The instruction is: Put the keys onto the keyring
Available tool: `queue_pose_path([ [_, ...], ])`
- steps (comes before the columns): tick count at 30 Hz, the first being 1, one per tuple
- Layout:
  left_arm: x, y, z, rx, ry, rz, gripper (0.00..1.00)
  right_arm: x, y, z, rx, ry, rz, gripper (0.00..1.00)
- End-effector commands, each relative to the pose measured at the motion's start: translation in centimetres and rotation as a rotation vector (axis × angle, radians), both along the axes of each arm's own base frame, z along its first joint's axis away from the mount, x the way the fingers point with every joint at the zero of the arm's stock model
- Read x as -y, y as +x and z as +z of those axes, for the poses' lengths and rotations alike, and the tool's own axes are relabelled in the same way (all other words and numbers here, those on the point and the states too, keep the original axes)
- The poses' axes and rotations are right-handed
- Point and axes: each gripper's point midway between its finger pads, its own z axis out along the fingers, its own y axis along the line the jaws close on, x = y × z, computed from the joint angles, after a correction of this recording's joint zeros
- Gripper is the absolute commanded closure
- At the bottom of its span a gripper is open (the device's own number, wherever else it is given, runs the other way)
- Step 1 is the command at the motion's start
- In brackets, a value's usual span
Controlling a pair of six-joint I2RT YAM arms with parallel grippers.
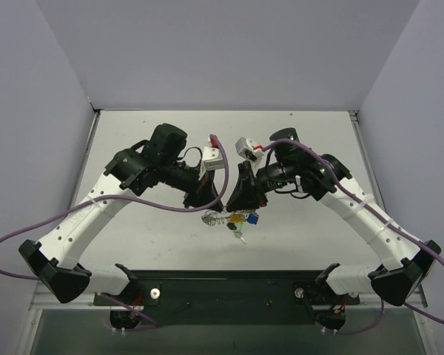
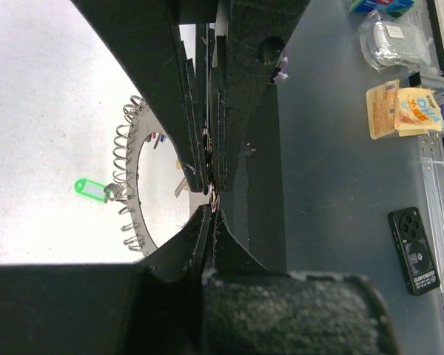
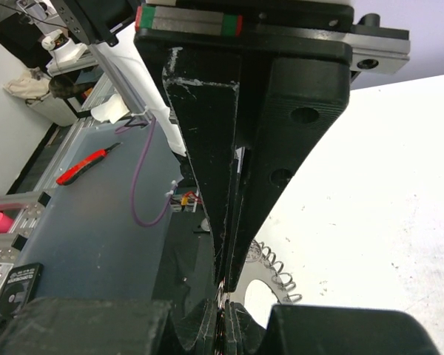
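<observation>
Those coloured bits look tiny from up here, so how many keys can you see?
4: yellow and blue side by side right of the ring, green and black lower in the top view. Others may be hidden.

We see the keyring (image 1: pixel 214 218) held up by the grippers above the white table (image 1: pixel 133 133): a silvery ring with a coil-like, scalloped rim and a wide open centre, partly hidden. The keys are tiny and sit in a cluster just beside it, on its right. The yellow key (image 1: pixel 239 219) and the blue key (image 1: pixel 251 218) are close together. The green key (image 2: pixel 90 189) points outward, its metal end touching the rim.
</observation>
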Motion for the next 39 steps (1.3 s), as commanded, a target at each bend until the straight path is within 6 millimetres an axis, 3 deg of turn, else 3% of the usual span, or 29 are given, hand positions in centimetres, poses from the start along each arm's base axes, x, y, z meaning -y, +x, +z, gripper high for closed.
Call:
queue_pose_path([
  [1,0.1,0.8,2.4,0.122,-0.074,0.057,1.0,-0.1,-0.4,2.6,0.107,0.097,0.038,1.0],
  [13,-1.5,1.8,5.6,0.265,-0.264,0.243,1.0,0.0,-0.7,2.7,0.101,0.11,0.056,1.0],
  [26,-3.1,2.0,8.1,0.297,-0.417,0.277,1.0,-0.7,-0.3,1.9,0.056,0.112,0.058,1.0],
  [39,-3.8,0.6,11.9,0.283,-0.651,0.186,1.0,-1.1,-0.4,2.1,0.025,0.166,0.076,1.0],
])
